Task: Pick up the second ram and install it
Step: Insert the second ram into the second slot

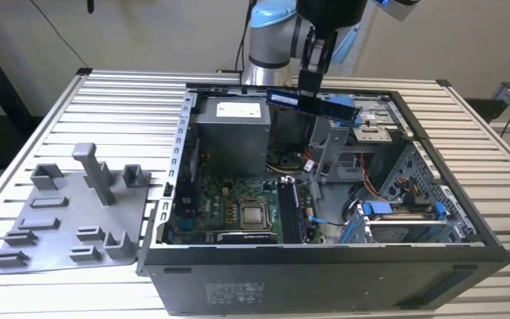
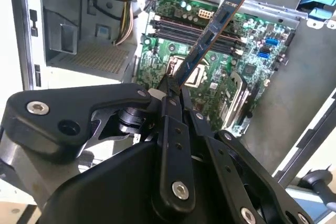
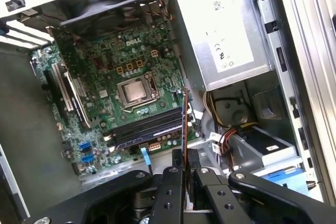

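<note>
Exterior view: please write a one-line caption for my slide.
Gripper holds a memory stick above the open computer case; a grey plate lies on the table beside it.

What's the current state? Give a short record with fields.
held: second ram, a long thin dark blue-green memory stick with black chips
gripper: black gripper, shut on the second ram
position: in the air above the open black computer case, clear of the green motherboard
case: lying on its side on the slatted metal table
inside: dark memory slots, grey power supply box
beside: grey plastic holder plate with upright blocks, on the table at the exterior view's left of the case
</note>
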### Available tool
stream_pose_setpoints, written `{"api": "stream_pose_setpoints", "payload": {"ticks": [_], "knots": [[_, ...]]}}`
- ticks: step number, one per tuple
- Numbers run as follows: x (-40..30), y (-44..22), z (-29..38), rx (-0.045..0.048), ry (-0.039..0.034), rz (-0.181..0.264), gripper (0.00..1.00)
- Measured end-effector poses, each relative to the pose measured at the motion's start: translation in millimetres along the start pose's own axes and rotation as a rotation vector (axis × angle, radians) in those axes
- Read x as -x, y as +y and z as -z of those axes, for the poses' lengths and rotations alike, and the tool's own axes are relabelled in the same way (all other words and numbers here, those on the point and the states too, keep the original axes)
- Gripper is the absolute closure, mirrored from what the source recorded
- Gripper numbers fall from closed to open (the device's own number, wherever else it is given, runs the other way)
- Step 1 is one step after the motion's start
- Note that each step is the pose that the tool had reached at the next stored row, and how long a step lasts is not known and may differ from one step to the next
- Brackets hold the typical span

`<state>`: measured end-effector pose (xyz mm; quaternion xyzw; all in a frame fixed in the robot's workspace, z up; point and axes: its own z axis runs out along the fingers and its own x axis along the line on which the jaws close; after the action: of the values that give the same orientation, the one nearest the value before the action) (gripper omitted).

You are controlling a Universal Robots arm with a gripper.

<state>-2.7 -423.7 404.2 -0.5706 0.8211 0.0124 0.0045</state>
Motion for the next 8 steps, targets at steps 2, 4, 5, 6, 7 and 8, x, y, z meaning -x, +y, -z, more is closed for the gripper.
{"api": "stream_pose_setpoints", "payload": {"ticks": [2,4,5,6,7,8], "knots": [[0.0,0.0,-0.2,-0.0004,-0.0003,-0.018,0.86],[0.0,0.0,-0.5,-0.0008,-0.0006,-0.038,0.86],[0.0,0.0,-0.5,-0.001,-0.0007,-0.047,0.86],[0.0,0.0,-0.7,-0.0011,-0.0009,-0.056,0.86],[-0.1,0.0,-0.8,-0.0013,-0.0009,-0.066,0.86],[-0.1,0.0,-0.9,-0.0014,-0.0011,-0.075,0.86]]}}
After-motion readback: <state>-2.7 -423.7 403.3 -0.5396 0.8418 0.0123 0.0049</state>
